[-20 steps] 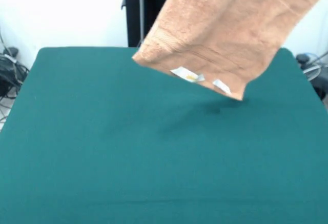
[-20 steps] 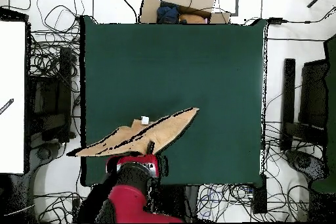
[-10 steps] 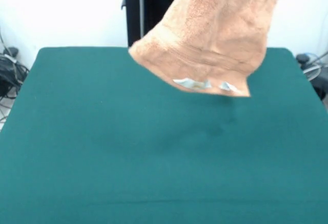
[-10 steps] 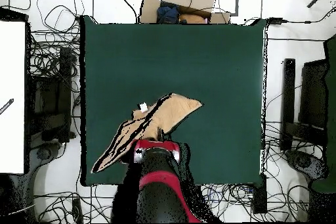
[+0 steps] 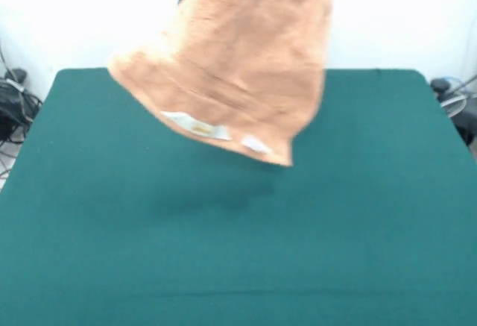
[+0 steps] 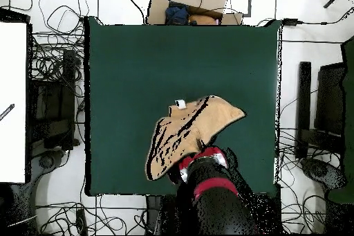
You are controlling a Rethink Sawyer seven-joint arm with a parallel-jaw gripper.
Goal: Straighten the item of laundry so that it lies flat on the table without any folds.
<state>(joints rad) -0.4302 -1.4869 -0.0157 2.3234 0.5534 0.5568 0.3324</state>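
While hanging clear of the table (image 5: pixel 89 251), towel (image 5: pixel 235 57) fills upper centre of front view, running off top edge, lower hem slanting down from left to right with a shadow on the green cloth beneath. Two white labels (image 5: pixel 197 124) on lower hem, one left of the other, second smaller and nearer the low corner. Woven band just above hem, following same slant. Peach-orange terry, rumpled and draped, not flat; lowest corner at centre of frame, no part of it seen touching the cloth. Seen from overhead, towel (image 6: pixel 190 133) spread as a lopsided shape in lower centre of green top, one point toward right, another toward lower left, a white label at its upper edge. Arm (image 6: pixel 207 195) red and black, rising from bottom edge just right of centre, its upper end meeting towel's lower right edge. Gripper hidden by cloth in front view and mostly under arm in overhead view, a small dark fingertip showing at the gathered cloth; it is clenched on the towel, which hangs from that spot. Table (image 6: pixel 138 60) otherwise bare green. Cables (image 6: pixel 55 60) tangled on floor at left of overhead view, cardboard box (image 6: pixel 197 1) beyond top edge of table.
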